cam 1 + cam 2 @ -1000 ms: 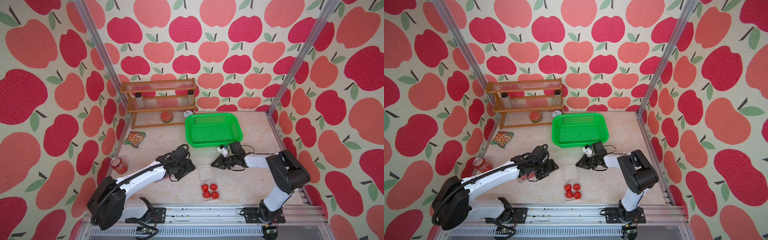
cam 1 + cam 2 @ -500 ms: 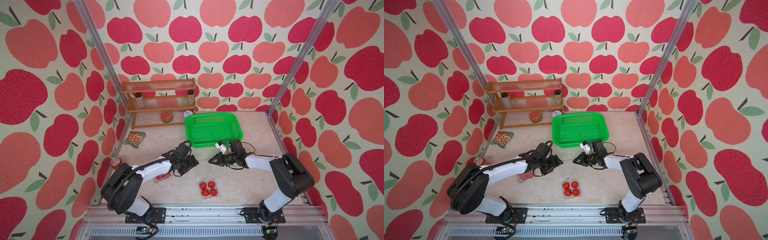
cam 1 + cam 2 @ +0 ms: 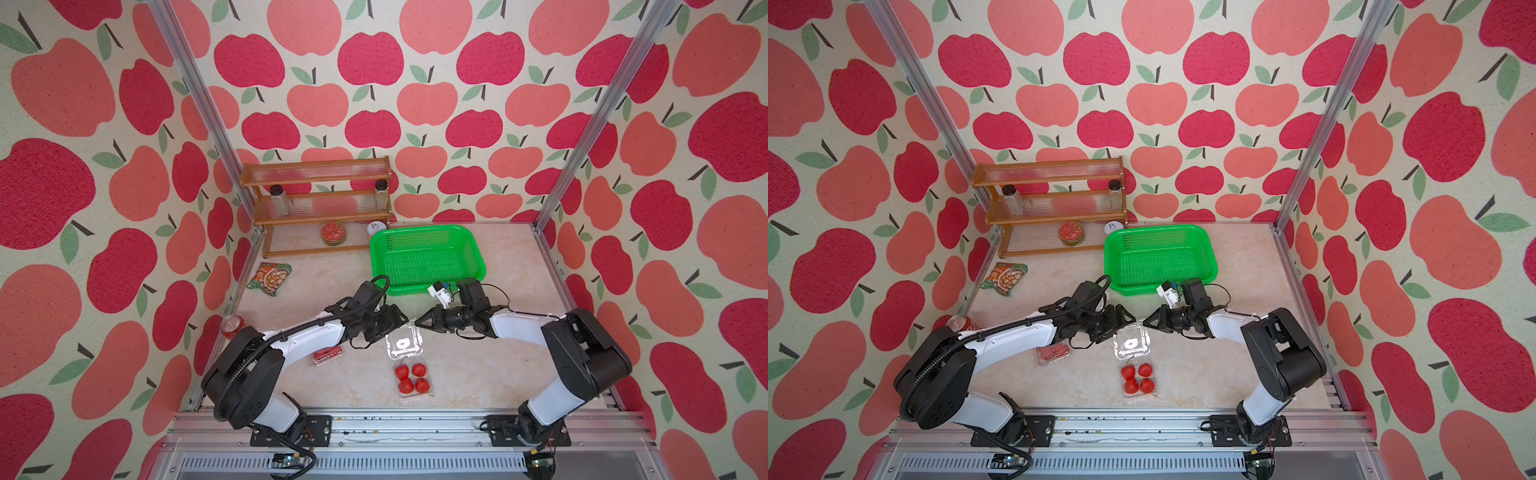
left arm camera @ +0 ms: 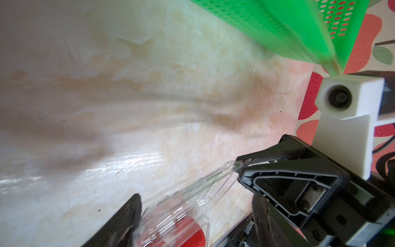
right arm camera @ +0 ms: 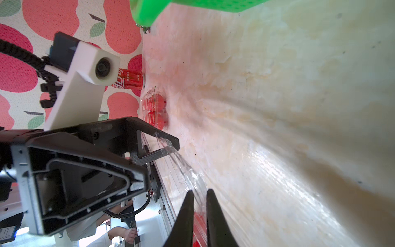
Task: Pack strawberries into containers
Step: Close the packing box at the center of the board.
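An open clear container lies near the table's front in both top views. Its base holds several red strawberries (image 3: 409, 379) (image 3: 1137, 379), and its lid (image 3: 404, 343) (image 3: 1131, 343) tilts up behind them. My right gripper (image 3: 417, 322) (image 5: 199, 198) is shut on the lid's far edge. My left gripper (image 3: 400, 320) (image 4: 196, 203) stands open at the lid's other far corner, the clear plastic lying between its fingers (image 4: 128, 218). A second container (image 3: 327, 355) (image 5: 155, 109), shut with strawberries inside, sits partly under my left arm.
A green basket (image 3: 419, 230) stands just behind both grippers. A red soda can (image 3: 232, 326) is by the left wall, with a snack packet (image 3: 270, 278) further back. A wooden rack (image 3: 320, 208) with a red-topped tin (image 3: 333, 232) fills the back left.
My left gripper swung right from over the shut container to the lid's far edge and opened a little wider. My right gripper moved left and back, raising the lid's edge.
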You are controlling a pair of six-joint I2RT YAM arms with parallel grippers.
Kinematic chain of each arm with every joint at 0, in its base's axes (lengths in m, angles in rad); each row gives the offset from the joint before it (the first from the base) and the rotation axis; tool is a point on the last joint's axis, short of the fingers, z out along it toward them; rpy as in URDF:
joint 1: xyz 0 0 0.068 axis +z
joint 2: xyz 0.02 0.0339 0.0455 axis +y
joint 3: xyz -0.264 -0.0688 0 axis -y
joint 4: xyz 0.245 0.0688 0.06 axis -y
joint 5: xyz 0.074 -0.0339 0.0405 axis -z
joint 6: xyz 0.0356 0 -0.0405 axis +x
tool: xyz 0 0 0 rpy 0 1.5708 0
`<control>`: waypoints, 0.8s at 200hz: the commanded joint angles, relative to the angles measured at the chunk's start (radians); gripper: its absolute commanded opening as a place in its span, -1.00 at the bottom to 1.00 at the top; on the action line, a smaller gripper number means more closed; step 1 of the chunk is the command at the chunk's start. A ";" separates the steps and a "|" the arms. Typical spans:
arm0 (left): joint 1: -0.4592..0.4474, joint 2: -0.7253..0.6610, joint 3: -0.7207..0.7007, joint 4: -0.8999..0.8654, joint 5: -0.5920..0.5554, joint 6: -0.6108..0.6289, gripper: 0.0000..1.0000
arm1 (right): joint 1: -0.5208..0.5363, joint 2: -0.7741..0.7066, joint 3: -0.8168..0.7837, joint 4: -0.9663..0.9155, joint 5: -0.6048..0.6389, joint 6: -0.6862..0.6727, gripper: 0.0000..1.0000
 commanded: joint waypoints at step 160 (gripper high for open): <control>-0.042 -0.113 0.032 0.000 0.067 0.062 0.59 | 0.035 -0.181 -0.058 -0.068 -0.042 -0.017 -0.18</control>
